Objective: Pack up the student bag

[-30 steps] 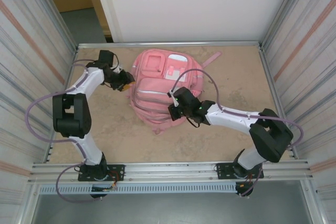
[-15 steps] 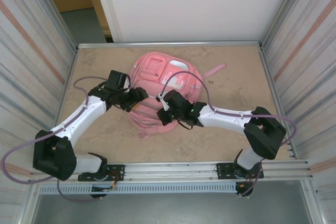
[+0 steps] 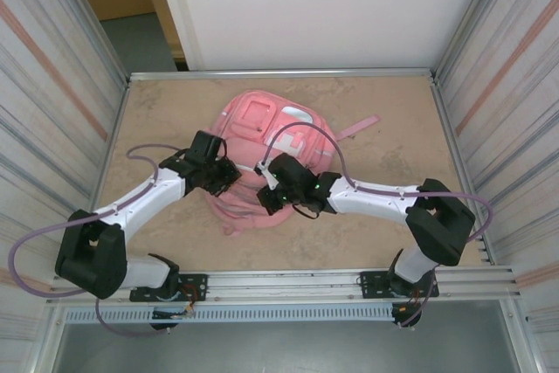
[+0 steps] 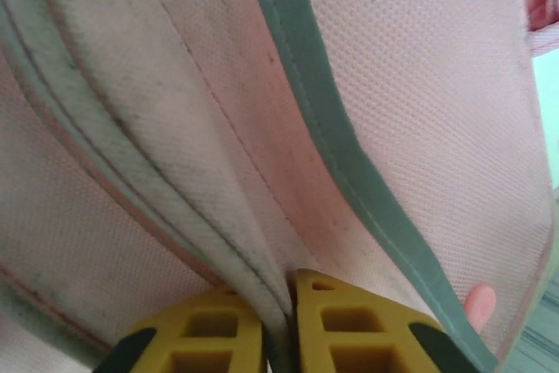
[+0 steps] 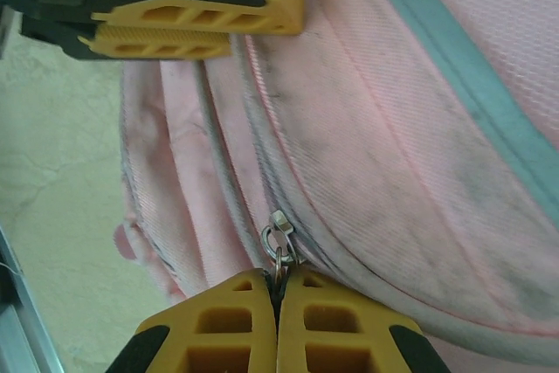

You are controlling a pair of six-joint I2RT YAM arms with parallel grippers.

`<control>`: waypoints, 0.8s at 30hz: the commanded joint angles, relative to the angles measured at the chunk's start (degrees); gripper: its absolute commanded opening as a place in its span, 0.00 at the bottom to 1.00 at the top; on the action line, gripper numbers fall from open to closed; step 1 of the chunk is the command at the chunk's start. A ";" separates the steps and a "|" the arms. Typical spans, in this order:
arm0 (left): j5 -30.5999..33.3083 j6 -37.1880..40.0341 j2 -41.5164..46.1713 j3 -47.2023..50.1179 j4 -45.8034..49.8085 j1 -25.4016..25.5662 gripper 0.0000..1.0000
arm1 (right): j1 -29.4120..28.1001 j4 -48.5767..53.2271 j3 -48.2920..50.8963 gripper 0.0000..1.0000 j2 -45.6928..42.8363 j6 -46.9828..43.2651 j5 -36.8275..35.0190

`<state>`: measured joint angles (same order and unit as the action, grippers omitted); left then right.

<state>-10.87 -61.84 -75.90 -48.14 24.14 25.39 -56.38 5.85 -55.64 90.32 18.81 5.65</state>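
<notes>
Student bag (image 3: 262, 120): your left end effector (image 4: 288, 299), at its 8 o'clock, pinches a seam (image 4: 218, 216), likely bracing it while the right end effector (image 5: 278, 290) clamps the zip pull (image 5: 279, 240).

Robot lab cell: aluminium-framed panel walls (image 3: 52, 85) around a table (image 3: 393, 137).

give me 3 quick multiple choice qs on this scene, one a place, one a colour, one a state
1. Where does the bag lie?
A. mid-table
B. against the left wall
C. on the floor

2. What colour is the bag?
A. pink
B. blue
C. green

3. The right fingers are:
A. wide open
B. shut on the zip pull
C. shut on a pen

Answers:
1 A, the top view shows it in the middle of the table.
2 A, pink fabric shows in all three views.
3 B, the metal ring is pinched between them.
</notes>
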 commanded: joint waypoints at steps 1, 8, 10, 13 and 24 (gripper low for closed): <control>1.67 8.76 1.66 -2.85 0.14 -2.99 0.02 | 3.20 5.68 -0.52 0.00 -1.80 -4.48 -4.99; -7.52 22.18 -3.50 -8.91 8.58 -7.75 0.00 | 11.51 7.07 4.96 0.00 -7.35 -4.92 -9.44; -9.69 25.20 -4.45 -9.71 9.28 -8.03 0.00 | 14.99 6.63 4.91 0.00 -7.05 -4.89 -7.76; -13.17 29.08 -6.53 -11.46 10.70 -8.02 0.00 | 17.75 6.37 3.34 0.01 -5.26 -4.66 -6.79; -14.56 25.05 -0.63 -8.57 1.61 -0.81 0.01 | 22.81 7.28 4.93 0.26 -9.26 -0.17 -16.06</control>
<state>-24.10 -38.79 -80.27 -57.23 26.11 21.93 -39.55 9.28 -51.40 84.05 15.14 3.11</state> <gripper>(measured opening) 0.079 0.255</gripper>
